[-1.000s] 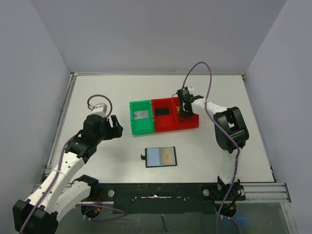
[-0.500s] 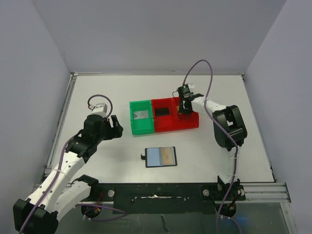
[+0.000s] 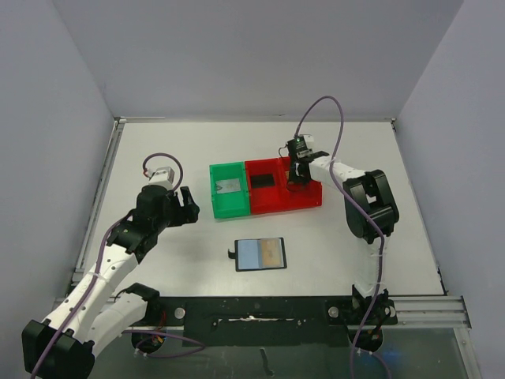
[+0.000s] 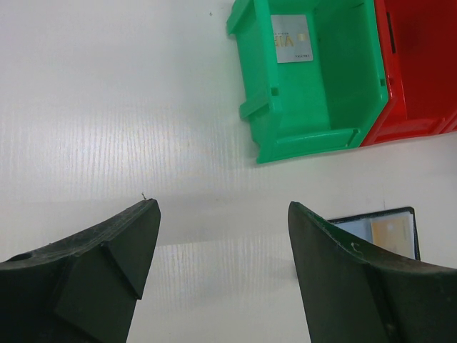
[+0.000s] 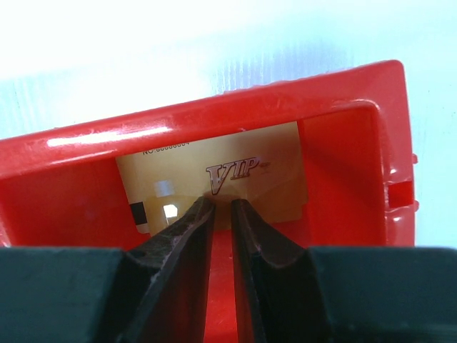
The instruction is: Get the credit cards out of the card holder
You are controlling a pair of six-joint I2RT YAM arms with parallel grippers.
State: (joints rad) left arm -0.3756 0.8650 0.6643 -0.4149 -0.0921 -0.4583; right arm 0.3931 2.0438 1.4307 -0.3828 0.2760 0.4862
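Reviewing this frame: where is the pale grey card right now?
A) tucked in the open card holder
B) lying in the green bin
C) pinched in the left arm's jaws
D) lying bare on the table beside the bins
B: the pale grey card lies flat on the floor of the green bin, seen in both the top and left wrist views.

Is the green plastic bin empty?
No: a pale grey card lies flat in the green plastic bin in the left wrist view.

Bright, even overhead light; soft shadows; glare on the table (image 4: pixel 107 107) and red bin (image 5: pixel 107 139); near fingers (image 5: pixel 178 243) blurred.
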